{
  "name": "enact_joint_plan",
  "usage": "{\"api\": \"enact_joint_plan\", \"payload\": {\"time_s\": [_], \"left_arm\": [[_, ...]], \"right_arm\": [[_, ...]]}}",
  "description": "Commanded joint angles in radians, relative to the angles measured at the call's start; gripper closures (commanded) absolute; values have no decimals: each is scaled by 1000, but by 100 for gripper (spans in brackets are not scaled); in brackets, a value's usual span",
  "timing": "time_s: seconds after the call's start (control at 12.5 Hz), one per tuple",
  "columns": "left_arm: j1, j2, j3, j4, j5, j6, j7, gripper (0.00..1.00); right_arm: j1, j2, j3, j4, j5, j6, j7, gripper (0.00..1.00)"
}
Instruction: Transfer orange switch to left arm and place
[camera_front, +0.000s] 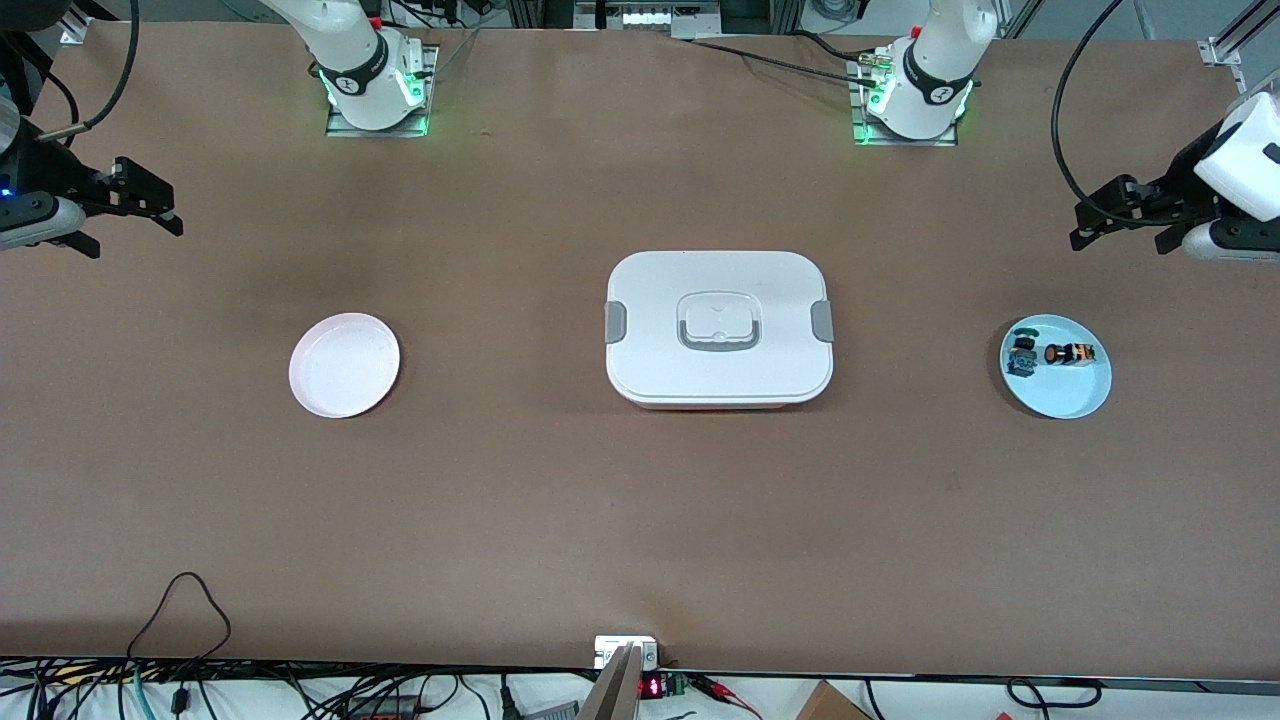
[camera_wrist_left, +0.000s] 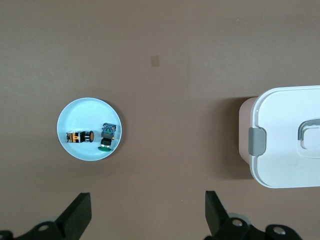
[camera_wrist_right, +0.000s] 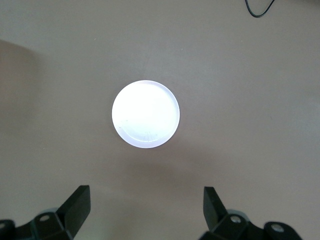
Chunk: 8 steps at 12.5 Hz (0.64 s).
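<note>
With both end effectors, left (camera_front: 1100, 222) and right (camera_front: 140, 205), wide and empty, pickup awaits: the left must descend onto the orange switch (camera_front: 1069, 354).

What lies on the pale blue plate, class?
On the pale blue plate lie the orange switch and a green-capped switch, side by side. Their undersides are hidden.

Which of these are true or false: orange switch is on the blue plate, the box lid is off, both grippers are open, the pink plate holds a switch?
1. The orange switch lies on the blue plate. True.
2. The box has its lid off. False: the lid is on.
3. The left gripper and the right gripper are open and hold nothing. True.
4. The pink plate holds a switch. False: nothing lies on it; the green switch is beside the orange one.
</note>
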Motion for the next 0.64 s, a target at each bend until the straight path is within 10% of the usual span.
{"api": "enact_joint_plan", "payload": {"time_s": [0.0, 0.56], "left_arm": [[5, 55, -8, 78, -4, -56, -7, 0], [2, 37, -19, 60, 47, -7, -46, 0]], "right_arm": [[-2, 2, -4, 14, 18, -8, -10, 0], [2, 2, -2, 14, 18, -10, -10, 0]]}}
